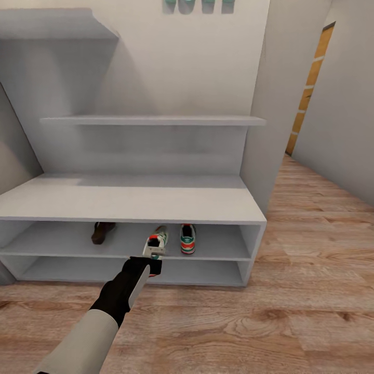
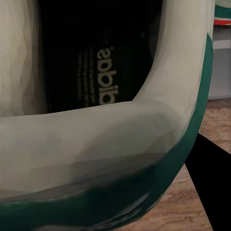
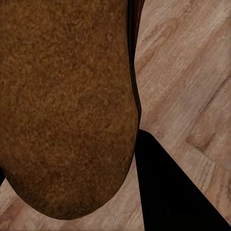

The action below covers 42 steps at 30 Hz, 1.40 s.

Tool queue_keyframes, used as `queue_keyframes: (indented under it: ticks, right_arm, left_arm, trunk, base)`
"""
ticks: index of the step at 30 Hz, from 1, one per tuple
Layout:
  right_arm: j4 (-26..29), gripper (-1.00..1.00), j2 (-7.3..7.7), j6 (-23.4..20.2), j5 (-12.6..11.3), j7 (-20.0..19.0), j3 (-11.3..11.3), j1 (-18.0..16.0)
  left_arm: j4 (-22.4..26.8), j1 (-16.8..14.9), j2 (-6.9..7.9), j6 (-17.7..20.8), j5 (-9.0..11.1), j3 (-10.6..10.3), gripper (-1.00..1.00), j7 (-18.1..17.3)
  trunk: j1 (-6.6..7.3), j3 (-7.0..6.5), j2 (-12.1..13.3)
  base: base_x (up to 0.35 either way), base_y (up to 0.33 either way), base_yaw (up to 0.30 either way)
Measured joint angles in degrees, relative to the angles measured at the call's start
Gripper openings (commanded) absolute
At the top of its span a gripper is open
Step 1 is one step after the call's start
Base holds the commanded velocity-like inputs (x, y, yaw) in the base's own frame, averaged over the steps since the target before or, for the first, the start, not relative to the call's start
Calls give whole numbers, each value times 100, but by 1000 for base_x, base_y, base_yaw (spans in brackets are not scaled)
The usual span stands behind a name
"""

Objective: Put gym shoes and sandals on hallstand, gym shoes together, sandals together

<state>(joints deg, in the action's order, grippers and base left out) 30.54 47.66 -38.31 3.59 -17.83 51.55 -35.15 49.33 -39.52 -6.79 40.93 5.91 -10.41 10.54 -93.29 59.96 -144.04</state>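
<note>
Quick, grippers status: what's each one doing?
Left gripper: closed on a gym shoe at the rack's upper opening.
Right gripper: jaws unseen; a sandal sole is close against its camera.

The left arm (image 1: pixel 104 306) reaches forward and down, its wrist straight; the left gripper (image 1: pixel 154 255) appears closed, though its fingers are mostly hidden from view.

Pale grey walls (image 1: pixel 332 104) close in a narrow corridor floored with light brown wood-grain planks (image 1: pixel 291 322) — the grain runs across the view. At the far right, an orange-yellow door frame (image 1: pixel 310 83) shows past the wall's edge, in soft, even light.
</note>
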Motion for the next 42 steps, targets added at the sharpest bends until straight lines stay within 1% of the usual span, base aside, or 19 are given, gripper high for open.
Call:
queue_keyframes:
  ticks: [4,8,16,17,18,21,35,38,42]
  right_arm:
    - [0,-100,0,0,0,0,0,0]
    - [0,-100,0,0,2,0,-1,1]
    - [0,-100,0,0,0,0,0,0]
    - [0,-100,0,0,0,0,0,0]
    - [0,-100,0,0,1,0,0,0]
    - [0,-100,0,0,0,0,0,0]
    - [0,-100,0,0,0,0,0,0]
    - [0,-100,0,0,2,0,-1,1]
    - [0,-100,0,0,0,0,0,0]
  left_arm:
    - [0,0,0,0,0,0,-100,0]
    - [-1,0,0,-1,4,2,-100,0]
    - [0,2,0,-25,0,-9,-100,0]
    - [0,5,0,-128,-5,-13,-100,0]
    - [-2,10,0,-314,-5,-15,-100,0]
    - [-8,16,0,-466,5,-12,-100,0]
    - [-9,18,0,-501,16,-12,-100,0]
    - [-10,18,0,-502,21,-10,-100,0]
    - [-9,17,0,-500,17,-8,-100,0]
  trunk:
    - [0,0,0]
    - [-11,88,-5]
    - [-10,89,-5]
    - [-10,89,-5]
    - [-10,89,-6]
    - [-10,89,-5]
    - [-10,89,-5]
    - [-18,155,-9]
    - [-18,155,-9]
  base:
    - [0,0,0]
    - [0,0,0]
    - [0,0,0]
    - [0,0,0]
    - [0,0,0]
    - [0,0,0]
    - [0,0,0]
    - [0,0,0]
    - [0,0,0]
